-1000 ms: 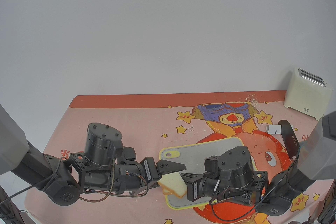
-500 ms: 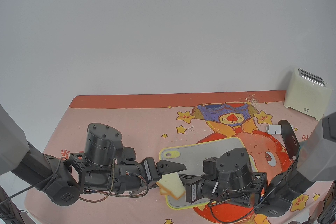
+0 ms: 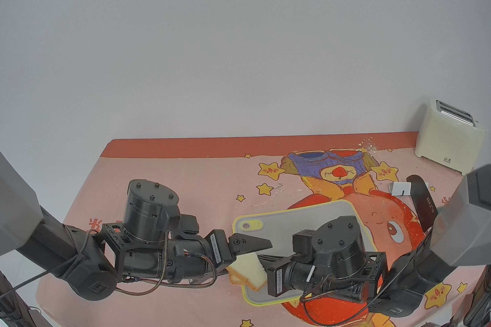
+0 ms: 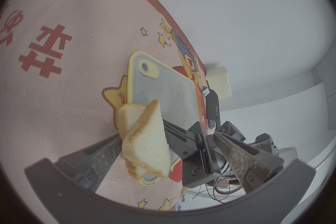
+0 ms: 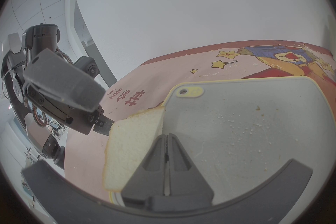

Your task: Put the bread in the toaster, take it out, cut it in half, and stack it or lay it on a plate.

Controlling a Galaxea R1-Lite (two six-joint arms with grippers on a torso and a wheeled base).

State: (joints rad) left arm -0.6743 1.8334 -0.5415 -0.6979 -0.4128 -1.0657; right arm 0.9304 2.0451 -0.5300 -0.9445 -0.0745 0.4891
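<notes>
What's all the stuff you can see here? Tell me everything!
bread: two cut pieces, it seems, white with tan crust, stacked at the board's near left corner
cutting board: one, grey with yellow rim, middle of the table
toaster: one, cream, far right corner
knife: one, black, right of the board
holder: one, small, white, beside the knife
tablecloth: one, pink with cartoon and stars, covering the table
left gripper: one, dark grey, open, a finger on each side of the bread
right gripper: one, dark grey, shut, tip at the bread

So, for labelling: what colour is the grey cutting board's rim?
Yellow, edging the flat grey plastic cutting board; best in the right wrist view.
</notes>
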